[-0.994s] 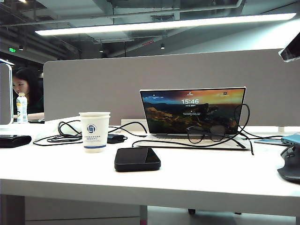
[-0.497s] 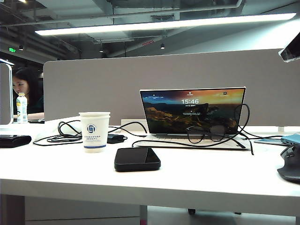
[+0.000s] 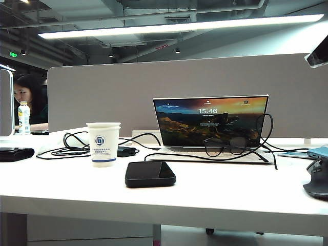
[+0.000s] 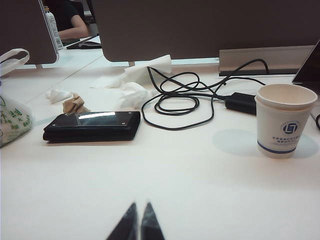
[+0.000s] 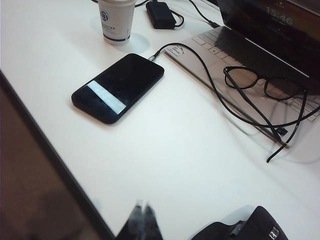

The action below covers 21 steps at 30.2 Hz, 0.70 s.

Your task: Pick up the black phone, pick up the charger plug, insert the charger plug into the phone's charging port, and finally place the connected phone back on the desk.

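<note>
Step in hand: picking up the black phone (image 5: 118, 87); nothing is grasped yet, so by the look of it the task stands at its very beginning.
Black phone: lies flat, screen up, on the white counter (image 5: 190, 165) near its front edge, just in front of the paper cup (image 5: 116, 20) and apart from it.
Charger plug: the silvery tip (image 5: 154, 56) ends the thin black cable (image 5: 210, 80) and rests at the phone's far short end, just beside it; whether it touches the phone cannot be told.
Left fingers (image 4: 136, 226): tips pressed together, holding nothing, well above bare counter, well apart from the black wallet-like case (image 4: 92, 126) and the coiled cables (image 4: 175, 97).
Right fingers (image 5: 142, 220): shut and empty, above the counter's front edge, the phone lying ahead of them and clear of them.
Exterior view: phone (image 3: 150, 173) in front of the laptop (image 3: 211, 125); only the right gripper is seen there, at the top right corner.
Advice, grasp: the thin flat body likely calls for opening the fingers wider than the phone's width and closing across its long sides near the middle.
Advice, port: keep the end by the plug unobstructed, so that the port stays reachable.
Risk: the cable drapes over the glasses (image 5: 265, 85) and laptop keys; a lift that snags it may drag them.
Risk: the cup stands close; approach from the counter's front side.
</note>
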Available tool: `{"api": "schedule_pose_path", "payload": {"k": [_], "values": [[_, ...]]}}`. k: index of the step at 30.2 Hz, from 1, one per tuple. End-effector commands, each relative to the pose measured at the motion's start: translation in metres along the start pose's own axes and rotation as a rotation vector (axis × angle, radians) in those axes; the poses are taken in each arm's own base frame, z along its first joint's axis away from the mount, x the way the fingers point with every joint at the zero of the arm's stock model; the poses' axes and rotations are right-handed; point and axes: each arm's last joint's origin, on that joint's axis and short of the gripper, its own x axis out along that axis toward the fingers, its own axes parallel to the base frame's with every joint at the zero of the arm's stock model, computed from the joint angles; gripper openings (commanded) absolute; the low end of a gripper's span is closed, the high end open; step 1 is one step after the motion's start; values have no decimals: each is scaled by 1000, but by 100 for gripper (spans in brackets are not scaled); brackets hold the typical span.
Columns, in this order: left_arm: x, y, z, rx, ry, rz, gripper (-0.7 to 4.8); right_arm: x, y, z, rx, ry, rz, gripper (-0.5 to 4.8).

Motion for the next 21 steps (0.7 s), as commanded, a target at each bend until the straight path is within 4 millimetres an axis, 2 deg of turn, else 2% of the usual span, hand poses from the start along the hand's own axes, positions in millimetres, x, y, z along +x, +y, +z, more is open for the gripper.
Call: {"api": "schedule_pose_path", "payload": {"k": [1,10,13,15,21], "values": [[0,0,1,2,-4,1,18,-1,0,3,5,-16,-1,-6],[0,0,1,2,-4,2,18,-1,-1,3,-2,-15,-12,-6],[0,0,1,2,-4,1,18,-2,-5,0,6,-16,-116,-6],[0,0,1,2,-4,2,18,-3,-10,-8,26,-33,-212,-6],[0,0,1,2,-4,1,18,-5,-24,-32,85,-196,-334,-6]]}}
